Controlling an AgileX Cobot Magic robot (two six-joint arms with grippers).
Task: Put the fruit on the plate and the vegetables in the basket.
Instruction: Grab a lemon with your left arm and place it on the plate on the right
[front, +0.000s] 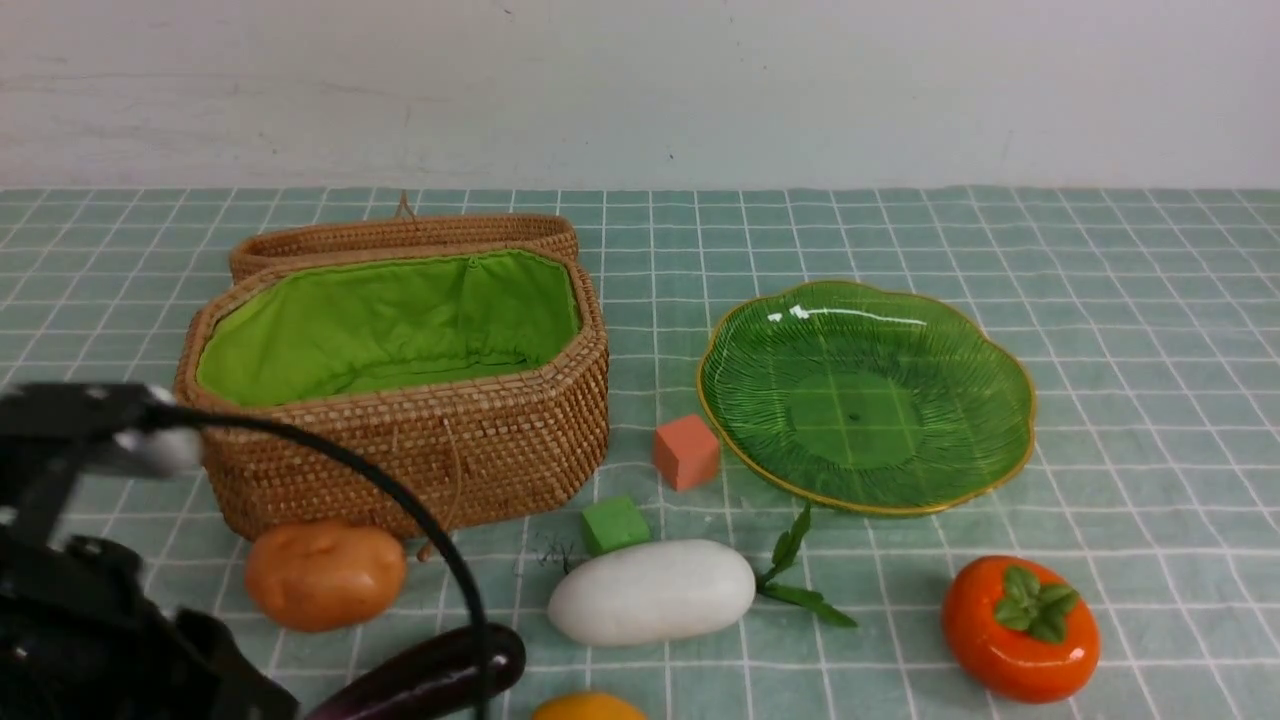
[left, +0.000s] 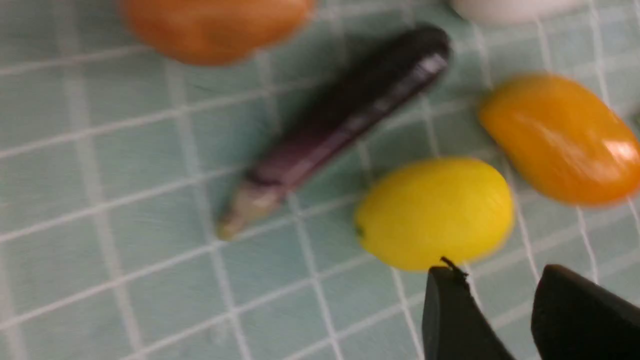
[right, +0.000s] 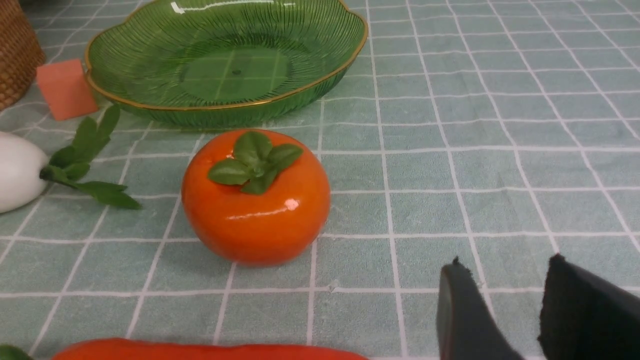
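Observation:
The wicker basket (front: 400, 450) stands open and empty at the left, with the green glass plate (front: 866, 400) empty to its right. In front of them lie the potato (front: 325, 573), eggplant (front: 430, 675), white radish (front: 650, 590), persimmon (front: 1020, 625) and the top of the mango (front: 588, 708). My left gripper (left: 500, 280) is open and empty, close to the lemon (left: 435, 212), with the eggplant (left: 345, 120) and mango (left: 560, 140) beyond. My right gripper (right: 505, 270) is open and empty, off to one side of the persimmon (right: 255, 200). A red pepper shows at the right wrist view's edge.
A salmon cube (front: 686, 452) and a green cube (front: 614, 524) sit between the basket and the plate. The basket's lid (front: 400, 235) lies folded back behind it. My left arm (front: 90, 600) and its cable fill the near left corner. A white wall bounds the far side.

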